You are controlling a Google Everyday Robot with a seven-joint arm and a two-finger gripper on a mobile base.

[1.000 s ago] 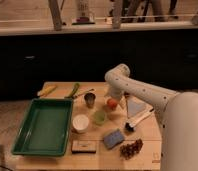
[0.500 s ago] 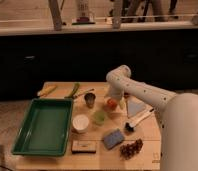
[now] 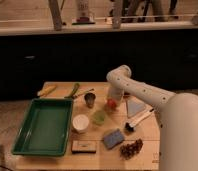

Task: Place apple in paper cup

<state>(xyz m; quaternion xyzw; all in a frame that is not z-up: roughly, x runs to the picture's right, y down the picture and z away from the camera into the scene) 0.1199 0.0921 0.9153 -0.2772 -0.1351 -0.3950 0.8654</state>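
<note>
The apple (image 3: 110, 104) is a small red-orange fruit near the middle of the wooden table (image 3: 62, 90). My gripper (image 3: 112, 101) hangs straight down from the white arm, right at the apple. The paper cup (image 3: 81, 123) is short and white with a wide mouth; it stands left of and nearer than the apple, beside the green tray. A light green translucent cup (image 3: 98, 117) stands between the paper cup and the apple. A dark metallic cup (image 3: 90, 99) stands just left of the apple.
A green tray (image 3: 44, 125) fills the table's left side. A banana (image 3: 47, 90) and a green vegetable (image 3: 73, 90) lie at the back. A blue sponge (image 3: 113, 138), dark grapes (image 3: 131, 148), a brush (image 3: 138, 120), a grey cloth (image 3: 136, 106) and a flat packet (image 3: 85, 146) lie to the front and right.
</note>
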